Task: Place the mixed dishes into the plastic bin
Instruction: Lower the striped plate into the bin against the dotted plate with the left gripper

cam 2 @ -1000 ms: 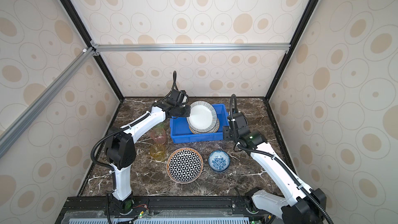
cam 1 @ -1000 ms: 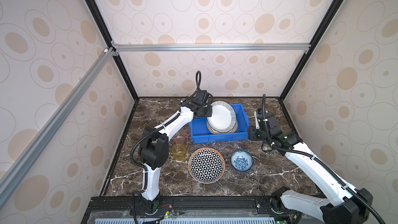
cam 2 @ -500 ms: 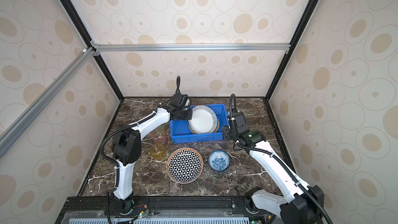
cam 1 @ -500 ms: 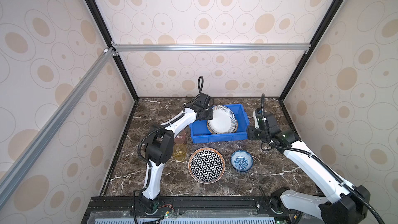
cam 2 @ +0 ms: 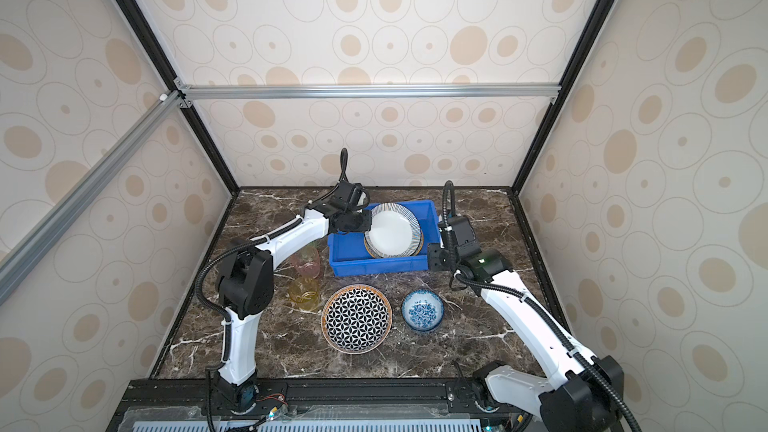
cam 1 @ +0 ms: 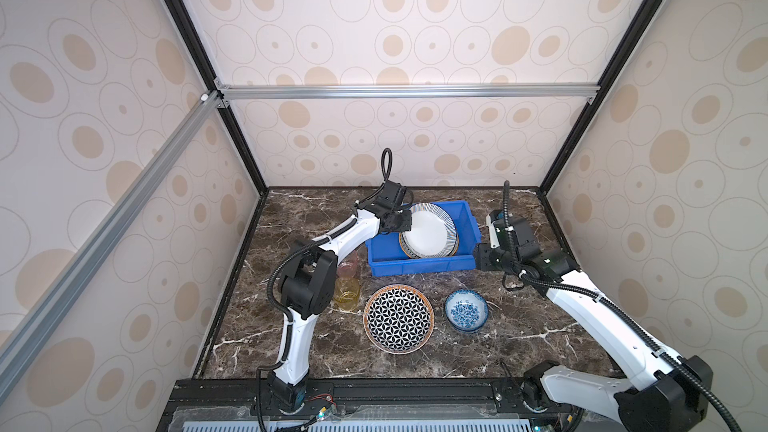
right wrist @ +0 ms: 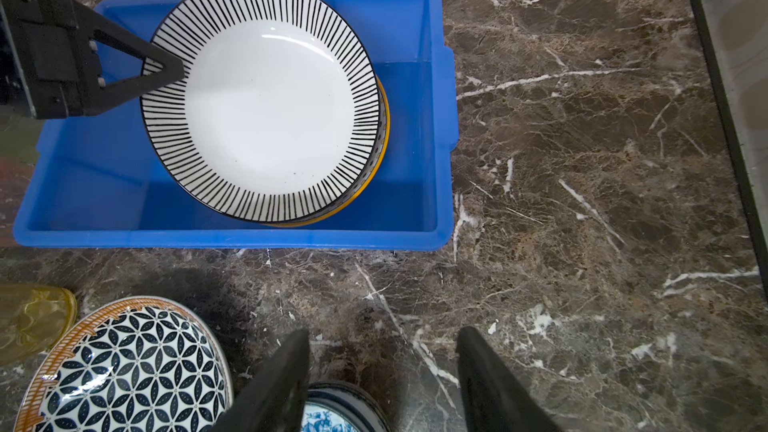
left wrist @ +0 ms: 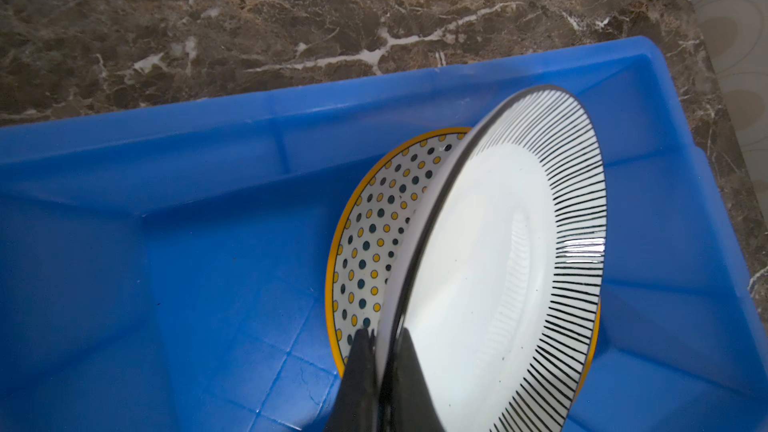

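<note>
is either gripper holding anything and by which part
The left gripper pinches the striped plate by its rim, tilted above the dotted plate in the blue bin. The right gripper is open, holding nothing.

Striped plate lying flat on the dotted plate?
No, in the left wrist view the striped plate is tilted, its rim pinched in the left gripper, with the dotted plate exposed beneath.
</note>
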Robot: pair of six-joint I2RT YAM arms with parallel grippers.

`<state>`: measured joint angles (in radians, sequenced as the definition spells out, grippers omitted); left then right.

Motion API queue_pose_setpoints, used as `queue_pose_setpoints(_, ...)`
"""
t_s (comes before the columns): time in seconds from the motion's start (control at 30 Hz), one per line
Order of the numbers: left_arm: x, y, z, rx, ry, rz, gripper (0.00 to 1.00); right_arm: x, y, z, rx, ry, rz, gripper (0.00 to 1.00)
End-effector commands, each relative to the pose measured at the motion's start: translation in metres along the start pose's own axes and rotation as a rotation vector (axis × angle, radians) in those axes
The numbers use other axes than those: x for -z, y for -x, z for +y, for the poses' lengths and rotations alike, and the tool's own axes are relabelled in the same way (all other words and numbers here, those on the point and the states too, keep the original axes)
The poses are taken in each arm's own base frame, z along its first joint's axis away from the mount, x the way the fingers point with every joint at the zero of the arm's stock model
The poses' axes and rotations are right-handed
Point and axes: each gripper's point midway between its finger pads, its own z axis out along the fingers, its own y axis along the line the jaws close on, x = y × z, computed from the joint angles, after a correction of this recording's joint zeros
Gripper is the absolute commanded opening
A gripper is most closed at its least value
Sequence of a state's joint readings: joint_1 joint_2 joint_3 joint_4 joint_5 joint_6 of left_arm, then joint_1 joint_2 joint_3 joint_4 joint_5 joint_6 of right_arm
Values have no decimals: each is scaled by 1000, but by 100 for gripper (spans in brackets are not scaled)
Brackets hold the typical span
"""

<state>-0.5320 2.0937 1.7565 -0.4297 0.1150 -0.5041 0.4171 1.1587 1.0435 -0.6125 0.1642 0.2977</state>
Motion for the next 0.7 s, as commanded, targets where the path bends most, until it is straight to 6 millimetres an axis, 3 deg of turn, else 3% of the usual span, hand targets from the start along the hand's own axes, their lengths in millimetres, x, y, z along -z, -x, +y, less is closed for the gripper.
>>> queue_pose_setpoints(0.0, 9, 31, -16, 34, -80, -101, 0, 3, 7, 1, -20, 10, -13, 60)
queue_pose_setpoints(0.67, -12, 10, -6, 61, -51, -34, 0, -1, 5, 2, -14, 18, -4, 60)
